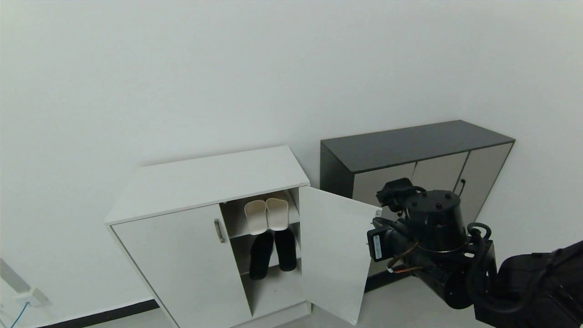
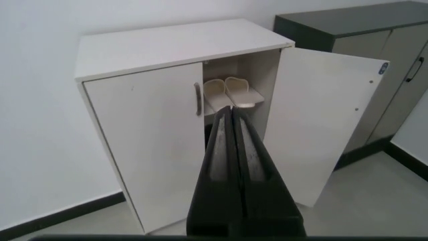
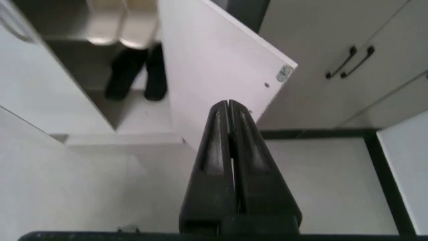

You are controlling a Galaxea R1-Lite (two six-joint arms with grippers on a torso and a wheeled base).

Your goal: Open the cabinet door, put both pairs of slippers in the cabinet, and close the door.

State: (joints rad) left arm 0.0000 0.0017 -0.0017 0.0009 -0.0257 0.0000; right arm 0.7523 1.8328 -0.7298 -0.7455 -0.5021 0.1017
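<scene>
The white cabinet point(image 1: 205, 182) stands against the wall with its right door point(image 1: 334, 255) swung open and its left door point(image 1: 182, 269) closed. Inside, a white pair of slippers point(image 1: 266, 215) rests on the upper shelf. A black pair point(image 1: 272, 253) leans on the shelf below. My right gripper point(image 3: 229, 104) is shut and empty, its tip close to the inner face of the open door point(image 3: 214, 60) near its free edge. My left gripper point(image 2: 232, 112) is shut and empty, held back from the cabinet and facing the opening and the white slippers point(image 2: 234, 92).
A dark grey cabinet point(image 1: 410, 146) with closed doors stands right of the white one, just behind the open door and my right arm point(image 1: 437, 228). A wall socket with a blue cable point(image 1: 27, 298) sits low at the far left. Bare floor point(image 3: 321, 181) lies in front.
</scene>
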